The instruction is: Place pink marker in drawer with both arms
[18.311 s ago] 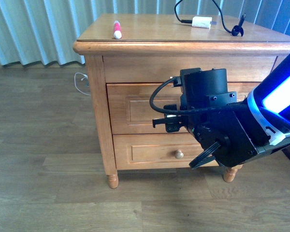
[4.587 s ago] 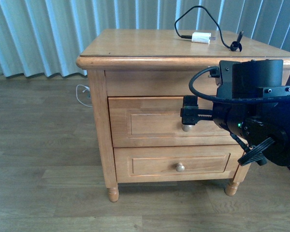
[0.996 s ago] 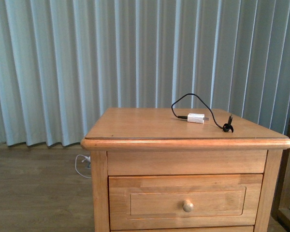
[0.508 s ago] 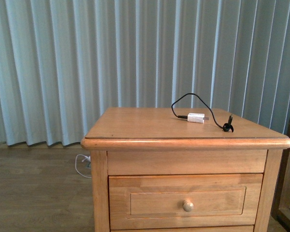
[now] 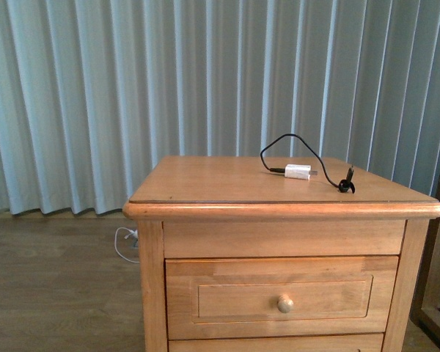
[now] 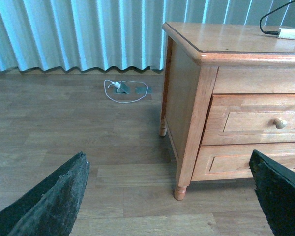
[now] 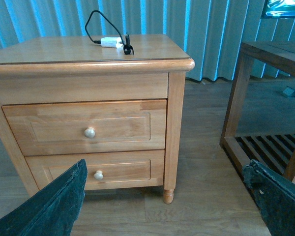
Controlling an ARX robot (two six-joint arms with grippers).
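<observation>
Front view shows neither arm and no pink marker anywhere; the same holds for both wrist views, so where it lies cannot be told. From the left wrist camera, the left gripper [image 6: 169,196] has its two dark fingers [image 6: 49,201] spread wide apart with nothing between them. Beyond them lie bare wood floor [image 6: 64,132], a white cord [image 6: 123,91] by the pale curtain [image 6: 78,34], then the nightstand [image 6: 187,93]. Its upper drawer [image 5: 282,299] sits flush and closed, with a round knob [image 5: 284,303]. On top rests a white charger plug [image 5: 298,171] with a black cable [image 5: 279,147]. The right gripper [image 7: 164,201] is likewise spread wide and empty, facing the nightstand, with a wooden table frame [image 7: 265,98] beside it.
</observation>
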